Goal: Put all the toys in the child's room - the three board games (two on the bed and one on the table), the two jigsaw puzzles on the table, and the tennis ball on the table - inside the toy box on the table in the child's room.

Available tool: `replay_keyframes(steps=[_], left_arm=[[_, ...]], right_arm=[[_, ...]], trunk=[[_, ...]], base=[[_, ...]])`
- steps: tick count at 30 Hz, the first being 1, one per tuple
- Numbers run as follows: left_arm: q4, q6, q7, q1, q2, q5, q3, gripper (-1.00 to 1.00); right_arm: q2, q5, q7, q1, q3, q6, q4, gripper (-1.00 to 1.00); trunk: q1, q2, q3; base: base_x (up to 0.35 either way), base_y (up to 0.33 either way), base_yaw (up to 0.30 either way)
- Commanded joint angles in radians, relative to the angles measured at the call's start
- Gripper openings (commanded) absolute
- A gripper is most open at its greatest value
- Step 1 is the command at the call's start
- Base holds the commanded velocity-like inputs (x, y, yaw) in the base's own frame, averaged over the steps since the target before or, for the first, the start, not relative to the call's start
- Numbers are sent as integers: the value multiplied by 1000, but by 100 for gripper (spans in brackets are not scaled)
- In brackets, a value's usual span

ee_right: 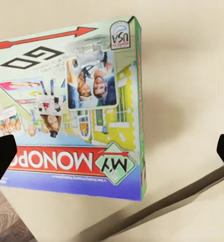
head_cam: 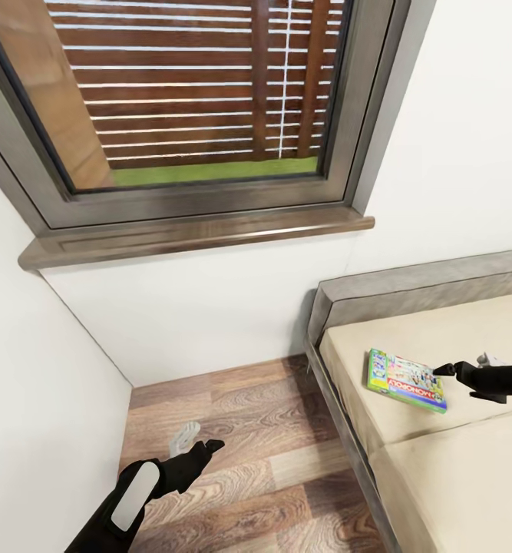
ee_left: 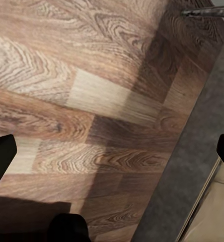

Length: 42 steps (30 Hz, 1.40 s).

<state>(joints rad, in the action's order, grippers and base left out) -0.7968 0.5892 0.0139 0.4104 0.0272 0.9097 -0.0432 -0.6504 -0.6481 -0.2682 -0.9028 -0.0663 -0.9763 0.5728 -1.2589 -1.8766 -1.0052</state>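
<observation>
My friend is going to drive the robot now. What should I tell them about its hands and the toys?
Right hand: open, empty, hovering at the edge of the Monopoly board game on the bed.
Left hand: open, empty, hanging over the wood floor beside the bed frame.
Done: nothing that can be told from here; the Monopoly box lies flat on the beige sheet, not yet grasped.
Left: grip the Monopoly box, carry it to the toy box, then fetch the other toys. The table and toy box are out of view.
</observation>
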Motion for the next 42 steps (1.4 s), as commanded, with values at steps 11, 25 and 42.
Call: replay_keyframes(steps=[11, 25, 42], left_arm=[[-1, 3, 1, 0, 0, 3, 0, 100], [-1, 3, 1, 0, 0, 3, 0, 100], [-1, 3, 1, 0, 0, 3, 0, 100]], right_arm=[[-1, 7, -17, -1, -3, 2, 19, 100], [-3, -3, -21, -1, -2, 2, 26, 100], [-3, -49, -22, -1, -1, 1, 26, 100]], trunk=[[0, 0, -3], [0, 0, -5], [0, 0, -25]], base=[[0, 0, 0], [0, 0, 0], [0, 0, 0]])
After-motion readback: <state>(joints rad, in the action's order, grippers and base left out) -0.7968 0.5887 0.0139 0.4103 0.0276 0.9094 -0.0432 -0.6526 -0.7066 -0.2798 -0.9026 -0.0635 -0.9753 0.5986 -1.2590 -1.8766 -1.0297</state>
